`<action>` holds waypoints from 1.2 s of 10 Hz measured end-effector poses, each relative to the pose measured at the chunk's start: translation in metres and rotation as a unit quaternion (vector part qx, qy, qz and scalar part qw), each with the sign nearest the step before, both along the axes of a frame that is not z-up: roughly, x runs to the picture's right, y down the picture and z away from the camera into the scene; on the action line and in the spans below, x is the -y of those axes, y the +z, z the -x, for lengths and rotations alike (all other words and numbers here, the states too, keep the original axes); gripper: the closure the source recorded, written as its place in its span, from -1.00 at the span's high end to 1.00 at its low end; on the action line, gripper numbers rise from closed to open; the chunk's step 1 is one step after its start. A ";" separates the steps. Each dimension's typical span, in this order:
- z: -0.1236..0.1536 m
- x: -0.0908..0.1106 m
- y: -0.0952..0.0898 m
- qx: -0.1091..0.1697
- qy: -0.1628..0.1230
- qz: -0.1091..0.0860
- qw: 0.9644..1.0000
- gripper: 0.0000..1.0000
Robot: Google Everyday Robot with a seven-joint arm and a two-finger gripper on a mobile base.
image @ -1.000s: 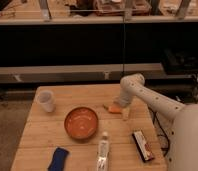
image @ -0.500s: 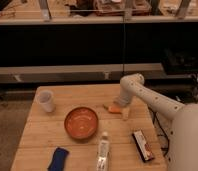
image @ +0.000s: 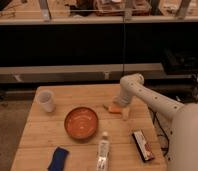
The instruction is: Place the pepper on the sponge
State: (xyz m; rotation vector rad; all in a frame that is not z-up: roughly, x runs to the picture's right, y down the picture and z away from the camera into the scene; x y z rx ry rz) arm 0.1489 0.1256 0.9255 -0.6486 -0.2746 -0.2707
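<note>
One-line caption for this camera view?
Claw low beside the pepper on the wooden table; the sponge lies left of the bowl, at the near edge.

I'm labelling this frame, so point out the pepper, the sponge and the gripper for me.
pepper (image: 113, 108), camera view, middle of its orange body.
sponge (image: 58, 158), camera view, centre of its blue top.
gripper (image: 124, 113), camera view, its lower tip, just right of the pepper.
</note>
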 end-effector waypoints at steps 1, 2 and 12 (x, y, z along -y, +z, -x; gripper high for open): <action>0.006 0.003 -0.006 0.004 -0.004 -0.002 1.000 0.30; 0.019 0.008 -0.016 0.009 -0.008 -0.004 1.000 0.09; 0.032 0.012 -0.031 0.000 -0.016 0.007 1.000 -1.00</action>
